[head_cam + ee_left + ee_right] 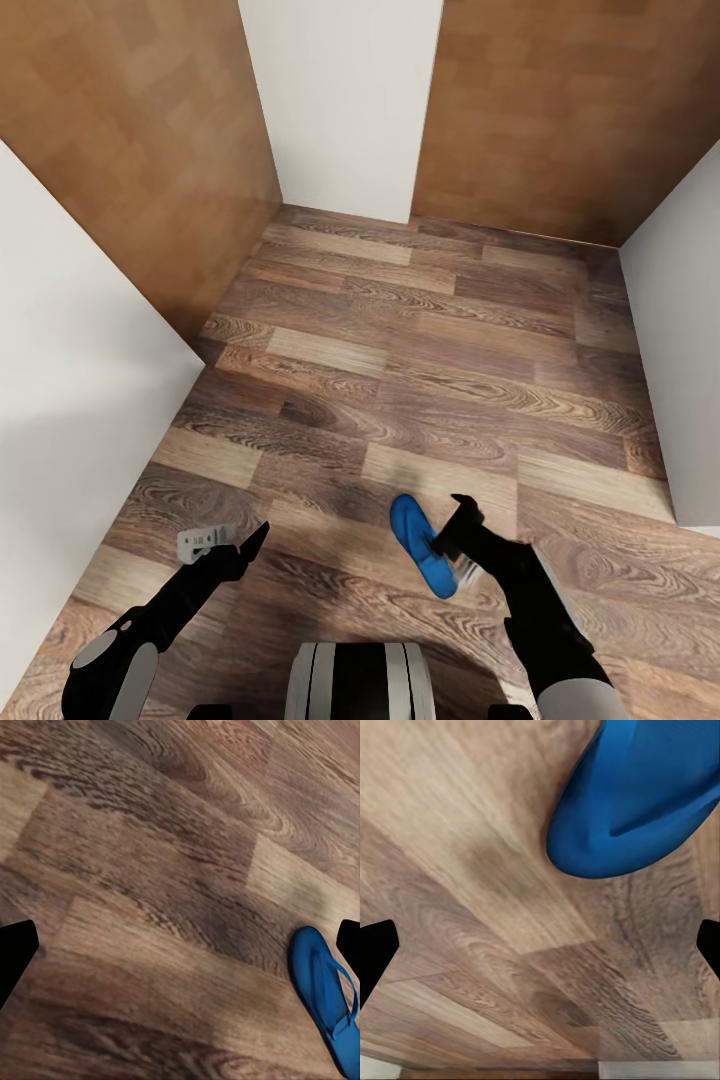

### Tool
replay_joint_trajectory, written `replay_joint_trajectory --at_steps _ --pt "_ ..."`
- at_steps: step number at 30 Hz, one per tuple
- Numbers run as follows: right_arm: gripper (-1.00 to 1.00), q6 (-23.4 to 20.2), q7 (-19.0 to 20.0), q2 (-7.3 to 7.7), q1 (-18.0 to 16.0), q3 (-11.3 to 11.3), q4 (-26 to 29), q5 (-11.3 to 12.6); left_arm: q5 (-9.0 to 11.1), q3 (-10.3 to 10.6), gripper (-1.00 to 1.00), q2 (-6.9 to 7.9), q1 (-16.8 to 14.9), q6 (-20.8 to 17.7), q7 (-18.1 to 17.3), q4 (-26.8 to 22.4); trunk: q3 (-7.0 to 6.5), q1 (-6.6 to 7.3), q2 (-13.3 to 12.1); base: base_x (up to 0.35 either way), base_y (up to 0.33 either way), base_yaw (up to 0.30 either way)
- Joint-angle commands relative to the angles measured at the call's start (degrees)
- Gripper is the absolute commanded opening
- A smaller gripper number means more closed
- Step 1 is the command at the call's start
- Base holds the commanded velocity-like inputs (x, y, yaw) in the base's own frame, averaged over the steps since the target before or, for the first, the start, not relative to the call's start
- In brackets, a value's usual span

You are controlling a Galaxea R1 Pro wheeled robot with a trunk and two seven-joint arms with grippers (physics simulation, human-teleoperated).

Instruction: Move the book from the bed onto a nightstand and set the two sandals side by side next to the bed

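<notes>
My right end effector (pixel 452 540) meets a blue sandal (pixel 420 545), though my wrist view shows its tips wide apart, so it is not gripping it. My left end effector (pixel 245 548) hangs open over the wood floor (pixel 400 350). Tan doors (pixel 140 160) and white walls (pixel 345 100) stand ahead.

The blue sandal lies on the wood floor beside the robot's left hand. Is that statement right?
Not quite: the blue sandal lies on the wood floor beside the right hand, not the left, as the head view shows.
</notes>
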State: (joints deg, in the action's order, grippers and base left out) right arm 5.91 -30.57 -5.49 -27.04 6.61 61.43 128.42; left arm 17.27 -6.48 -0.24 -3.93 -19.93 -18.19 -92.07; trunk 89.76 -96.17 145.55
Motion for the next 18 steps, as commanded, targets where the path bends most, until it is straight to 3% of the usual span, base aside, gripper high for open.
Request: replay_joint_trajectory --at_steps 1,18 --pt "1.00 0.49 -0.16 -0.05 0.00 0.35 0.61 0.60 0.61 -0.11 1.00 -0.03 -0.02 -0.54 -0.18 -0.04 0.03 0.01 0.01 0.000 0.000 0.000" --pt "1.00 0.32 0.06 -0.06 0.06 1.03 2.30 0.60 0.58 -0.11 1.00 -0.03 -0.02 -0.34 -0.17 1.10 0.03 0.01 0.01 0.013 0.000 0.000"
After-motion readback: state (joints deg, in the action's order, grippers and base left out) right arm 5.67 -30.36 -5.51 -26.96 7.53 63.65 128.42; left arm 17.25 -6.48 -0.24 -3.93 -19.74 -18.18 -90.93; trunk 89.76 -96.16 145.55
